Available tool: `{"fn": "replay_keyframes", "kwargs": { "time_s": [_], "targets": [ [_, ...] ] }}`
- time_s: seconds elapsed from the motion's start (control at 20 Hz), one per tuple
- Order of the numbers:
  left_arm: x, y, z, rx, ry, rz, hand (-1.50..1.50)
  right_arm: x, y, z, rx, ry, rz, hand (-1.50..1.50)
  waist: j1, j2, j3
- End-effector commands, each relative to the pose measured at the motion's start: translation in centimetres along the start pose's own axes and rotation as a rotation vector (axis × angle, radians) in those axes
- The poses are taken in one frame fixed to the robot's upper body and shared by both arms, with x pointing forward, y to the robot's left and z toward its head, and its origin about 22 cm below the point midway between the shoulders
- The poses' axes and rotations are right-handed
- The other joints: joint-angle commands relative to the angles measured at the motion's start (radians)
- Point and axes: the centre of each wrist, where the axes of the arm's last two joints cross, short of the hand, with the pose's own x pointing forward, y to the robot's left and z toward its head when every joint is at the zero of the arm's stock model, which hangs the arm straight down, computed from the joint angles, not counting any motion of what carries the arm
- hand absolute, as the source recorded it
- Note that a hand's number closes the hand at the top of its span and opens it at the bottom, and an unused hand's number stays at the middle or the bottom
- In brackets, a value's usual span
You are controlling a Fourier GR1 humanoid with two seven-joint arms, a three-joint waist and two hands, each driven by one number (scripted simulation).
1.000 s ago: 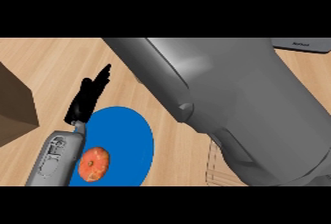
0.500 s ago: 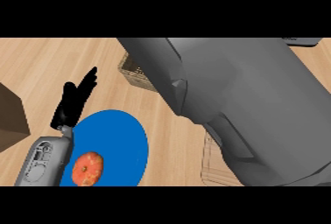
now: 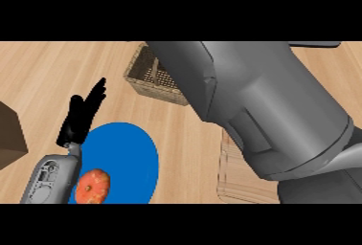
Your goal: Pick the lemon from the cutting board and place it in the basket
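While the big grey right forearm (image 3: 262,110) fills most of the head view, running from the top centre down to the lower right, it hides its own hand entirely, so how that hand stands cannot be told. It also covers the right part of the woven basket (image 3: 152,79), which sits on the wooden desk (image 3: 56,67) near the top of the view; the basket's left and front walls and a patch of its mesh bottom show. The lemon appears nowhere in the view (it may lie behind the arm, but that cannot be seen). Below the arm, a pale wooden cutting board (image 3: 240,184) shows partly at the lower right, its upper portion hidden.

At the left, the left hand (image 3: 81,117) rests open, its black fingers straight and pointing up and away, holding nothing. Beside it lies a round blue plate (image 3: 130,153), with an orange fruit (image 3: 93,186) on its lower left part, just beside the left forearm. A brown box (image 3: 10,134) sits at the left edge.
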Motion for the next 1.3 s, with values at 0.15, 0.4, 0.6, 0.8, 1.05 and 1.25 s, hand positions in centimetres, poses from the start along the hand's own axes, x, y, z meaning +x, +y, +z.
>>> {"fn": "replay_keyframes", "kwargs": {
  "time_s": [0.15,0.4,0.6,0.8,1.05,1.25],
  "targets": [
    [0.5,0.6,0.5,-0.004,0.006,0.004,0.00,-2.0,3.7,-1.8,0.105,0.067,-0.106,1.50,-0.004,-0.005,0.002],
    [2.1,1.1,-0.2,0.000,-0.011,-0.020,0.00,-2.9,5.0,-2.5,0.116,0.148,-0.262,-1.50,0.013,-0.001,0.001],
    [1.9,1.1,-1.0,0.008,-0.017,0.001,0.00,-3.5,5.9,-2.8,0.054,0.104,-0.314,-1.50,0.012,-0.001,0.001],
    [-0.7,0.6,0.2,-0.010,0.007,-0.003,0.00,-3.3,5.6,-2.5,-0.076,0.105,-0.438,-1.50,0.005,-0.002,0.001],
    [-1.8,2.1,1.8,0.032,0.020,0.003,0.00,-3.7,5.3,-2.9,-0.248,0.114,-0.501,-1.50,-0.031,-0.016,0.003],
    [-0.7,2.8,1.5,0.062,0.036,0.002,0.00,-4.4,4.8,-3.6,-0.285,0.223,-0.569,-1.50,-0.054,-0.024,0.004]
  ]
}}
